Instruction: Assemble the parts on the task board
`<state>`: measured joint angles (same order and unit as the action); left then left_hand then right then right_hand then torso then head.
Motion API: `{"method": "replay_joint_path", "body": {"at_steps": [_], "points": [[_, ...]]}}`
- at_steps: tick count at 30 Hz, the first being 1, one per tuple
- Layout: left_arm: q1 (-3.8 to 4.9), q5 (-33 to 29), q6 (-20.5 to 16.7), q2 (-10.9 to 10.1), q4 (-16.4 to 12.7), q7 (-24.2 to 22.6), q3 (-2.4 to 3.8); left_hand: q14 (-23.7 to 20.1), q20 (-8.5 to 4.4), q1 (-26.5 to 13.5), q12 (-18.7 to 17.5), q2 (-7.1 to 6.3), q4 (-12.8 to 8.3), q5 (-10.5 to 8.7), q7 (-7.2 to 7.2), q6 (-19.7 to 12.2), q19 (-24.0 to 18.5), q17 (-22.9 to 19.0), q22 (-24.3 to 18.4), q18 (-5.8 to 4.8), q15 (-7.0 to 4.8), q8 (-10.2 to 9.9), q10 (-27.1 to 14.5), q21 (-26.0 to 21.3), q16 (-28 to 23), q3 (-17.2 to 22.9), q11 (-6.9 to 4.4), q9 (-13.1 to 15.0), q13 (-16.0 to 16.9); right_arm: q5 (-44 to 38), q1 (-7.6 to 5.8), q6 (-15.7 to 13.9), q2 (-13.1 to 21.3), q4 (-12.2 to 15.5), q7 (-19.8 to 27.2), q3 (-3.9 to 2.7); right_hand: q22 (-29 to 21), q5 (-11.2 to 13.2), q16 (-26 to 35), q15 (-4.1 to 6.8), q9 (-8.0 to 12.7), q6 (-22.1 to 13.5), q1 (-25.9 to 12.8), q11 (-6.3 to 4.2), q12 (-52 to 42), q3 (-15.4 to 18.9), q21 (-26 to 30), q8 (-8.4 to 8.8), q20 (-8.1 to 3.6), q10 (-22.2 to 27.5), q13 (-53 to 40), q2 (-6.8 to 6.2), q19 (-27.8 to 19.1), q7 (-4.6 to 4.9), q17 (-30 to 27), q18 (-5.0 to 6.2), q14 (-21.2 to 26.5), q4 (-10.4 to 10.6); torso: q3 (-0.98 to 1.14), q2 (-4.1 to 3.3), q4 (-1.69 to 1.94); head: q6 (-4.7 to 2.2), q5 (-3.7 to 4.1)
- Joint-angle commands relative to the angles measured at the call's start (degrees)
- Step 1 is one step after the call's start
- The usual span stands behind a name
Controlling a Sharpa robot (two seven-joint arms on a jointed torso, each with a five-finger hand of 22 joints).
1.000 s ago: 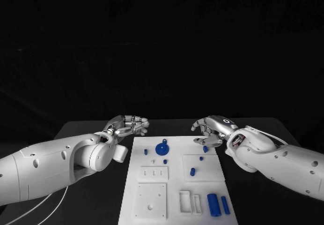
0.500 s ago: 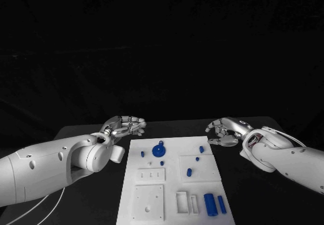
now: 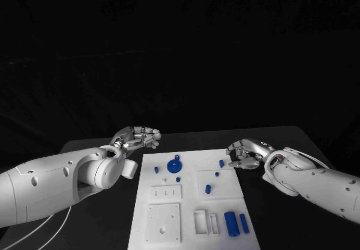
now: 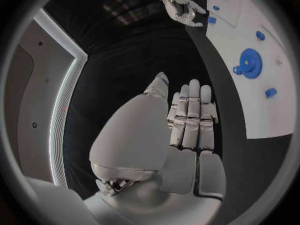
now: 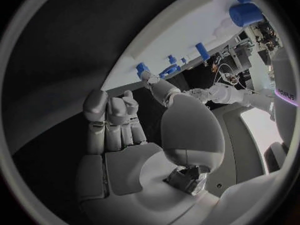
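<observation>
The white task board (image 3: 196, 158) lies in the middle of the black table. A blue gear (image 3: 174, 166) stands near its far end, with small blue pegs (image 3: 207, 189) around it and two blue cylinders (image 3: 237, 223) near its front right corner. My left hand (image 3: 139, 138) hovers off the board's far left corner and holds nothing, its fingers loosely extended (image 4: 190, 115). My right hand (image 3: 246, 154) hangs just past the board's far right edge, beside a small blue peg (image 3: 222, 163), fingers loosely curled and nothing in them (image 5: 115, 130).
White raised blocks with slots and holes (image 3: 166, 221) sit on the board's near half. Bare black table (image 3: 300, 140) runs along both sides of the board. The left wrist view shows the gear (image 4: 250, 63) and my right hand (image 4: 181, 7) beyond it.
My right hand drew off the board's far right corner to the right, then settled lower beside its edge. The left hand barely moved. The head camera shifted slightly.
</observation>
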<state>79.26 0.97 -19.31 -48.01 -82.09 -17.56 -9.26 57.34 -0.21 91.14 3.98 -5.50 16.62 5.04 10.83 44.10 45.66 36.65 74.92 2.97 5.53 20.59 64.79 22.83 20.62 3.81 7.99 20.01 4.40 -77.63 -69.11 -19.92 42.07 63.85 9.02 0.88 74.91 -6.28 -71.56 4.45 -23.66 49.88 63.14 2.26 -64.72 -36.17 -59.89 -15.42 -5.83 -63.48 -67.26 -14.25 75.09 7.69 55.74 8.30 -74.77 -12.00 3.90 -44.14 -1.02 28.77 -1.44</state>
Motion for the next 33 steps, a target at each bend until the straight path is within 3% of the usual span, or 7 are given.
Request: {"method": "replay_joint_path", "body": {"at_steps": [1, 8, 9, 33], "points": [[0.07, 0.2, 0.4, 0.1, -0.1, -0.8, 0.04, -0.1, 0.13, 0.0, -0.2, -0.03, 0.0, 0.05, -0.09, -0.1, -0.3, 0.1, 1.0, 0.94, 0.16, -0.3, -0.4, 0.2, -0.2, -0.3, 0.07, 0.0, -0.1, 0.1, 0.38, 1.5, -0.5, -0.6, 1.2, -0.02, 0.9, -0.3, 0.4, -0.14, -0.1, -1.1, 0.4, -0.24, 0.0, 0.1, 0.2, -0.11, 0.14, 0.3, 0.1, 0.31, -0.4, 0.87, 0.1, 6.7, 0.1, -0.4, -0.19, -0.06, -0.03, 0.23, 0.18], [0.07, 0.2, 0.5, 0.2, -0.1, -0.8, 0.04, -0.1, 0.13, 0.1, -0.2, -0.02, 0.0, 0.06, -0.1, -0.1, -0.4, 0.1, 0.9, 0.94, 0.17, -0.3, -0.5, 0.2, -0.3, -0.3, 0.07, 0.0, -0.1, -0.7, 0.71, 1.0, -1.6, -1.6, 0.5, -0.02, 0.9, -0.4, 0.4, -0.03, -0.1, -1.0, 0.2, -0.35, 0.0, 0.4, 0.2, -0.22, 0.24, 0.3, 0.1, 0.97, -0.5, 0.75, 0.1, 6.7, 0.1, -0.6, -0.34, -0.05, -0.03, 0.4, 0.42], [0.07, 0.2, 0.5, 0.2, -0.1, -0.8, 0.04, -0.1, 0.13, 0.1, -0.2, -0.02, 0.0, 0.05, -0.1, -0.1, -0.4, 0.1, 0.9, 0.94, 0.17, -0.3, -0.5, 0.2, -0.3, -0.3, 0.08, 0.0, -0.1, -2.1, 0.9, 0.9, -1.8, -1.6, 0.3, -0.02, 0.9, 0.5, 0.4, 0.03, -0.2, -1.0, 0.0, -0.39, 0.0, 0.6, 0.2, -0.25, 0.25, 0.3, 0.1, 1.31, -0.5, 0.72, 0.2, 6.7, 0.1, -0.7, -0.36, -0.05, -0.03, 0.46, 0.43], [0.07, 0.5, 0.6, 0.1, -0.2, -0.5, 0.04, -0.1, 0.16, -0.1, -0.2, -0.02, 0.0, 0.05, -0.06, -0.1, -0.4, 0.2, 1.0, 0.93, 0.19, -0.3, -0.6, 0.2, -0.4, -0.3, 0.11, 0.0, -0.1, -1.6, 1.52, 1.7, -3.9, -2.5, -0.1, -0.01, 0.9, 3.2, 0.6, 0.41, -0.3, 0.3, -0.6, -0.82, -0.1, -0.7, 0.1, -0.92, 0.36, -0.1, 0.3, 2.58, -0.3, 0.26, 0.5, 6.7, -0.1, 0.3, -0.41, -0.01, -0.12, 0.74, 0.07]]}}
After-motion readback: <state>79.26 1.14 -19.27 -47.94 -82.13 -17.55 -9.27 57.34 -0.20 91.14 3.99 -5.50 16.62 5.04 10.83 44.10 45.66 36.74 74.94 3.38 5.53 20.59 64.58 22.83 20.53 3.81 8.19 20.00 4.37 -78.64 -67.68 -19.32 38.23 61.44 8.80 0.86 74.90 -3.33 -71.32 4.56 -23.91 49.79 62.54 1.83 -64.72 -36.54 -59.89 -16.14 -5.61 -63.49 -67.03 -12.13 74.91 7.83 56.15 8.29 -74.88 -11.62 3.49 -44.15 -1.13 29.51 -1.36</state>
